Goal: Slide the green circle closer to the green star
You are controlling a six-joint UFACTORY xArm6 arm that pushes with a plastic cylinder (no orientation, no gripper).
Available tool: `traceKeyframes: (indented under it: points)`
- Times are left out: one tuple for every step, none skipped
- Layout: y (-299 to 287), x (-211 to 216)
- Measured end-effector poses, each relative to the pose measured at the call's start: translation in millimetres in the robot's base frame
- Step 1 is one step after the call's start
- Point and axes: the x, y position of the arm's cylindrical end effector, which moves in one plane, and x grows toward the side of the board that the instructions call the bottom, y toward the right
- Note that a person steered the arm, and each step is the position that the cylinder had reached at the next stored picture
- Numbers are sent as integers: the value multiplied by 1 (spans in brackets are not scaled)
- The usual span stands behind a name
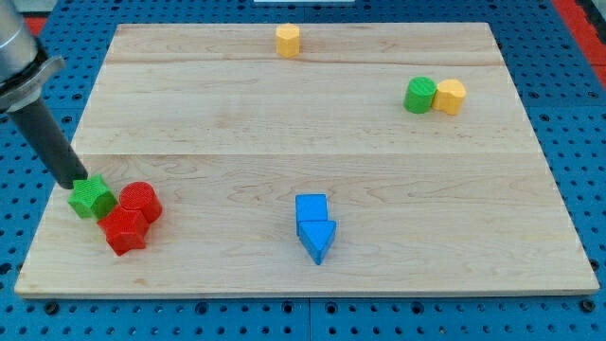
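The green circle (419, 95) stands near the view's upper right, touching a yellow block (451, 96) on its right. The green star (92, 197) lies near the view's lower left, touching two red blocks. My tip (75, 184) is at the star's upper left edge, touching or almost touching it, far from the green circle. The dark rod rises from there toward the view's top left.
A red round block (140, 201) and a red block (124, 230) sit right of and below the star. A blue square block (311, 207) and a blue pointed block (317, 239) sit at bottom centre. A yellow hexagon-like block (288, 40) is near the top edge.
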Motion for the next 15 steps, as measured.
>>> traceKeyframes:
  points:
    - [15, 14]
    - [50, -37]
    - [113, -120]
    - [205, -182]
    - [320, -214]
    - [429, -218]
    - [504, -202]
    - [520, -202]
    - [521, -204]
    - [527, -200]
    - [529, -169]
    - [491, -151]
    - [436, -143]
    - [376, -137]
    - [342, -143]
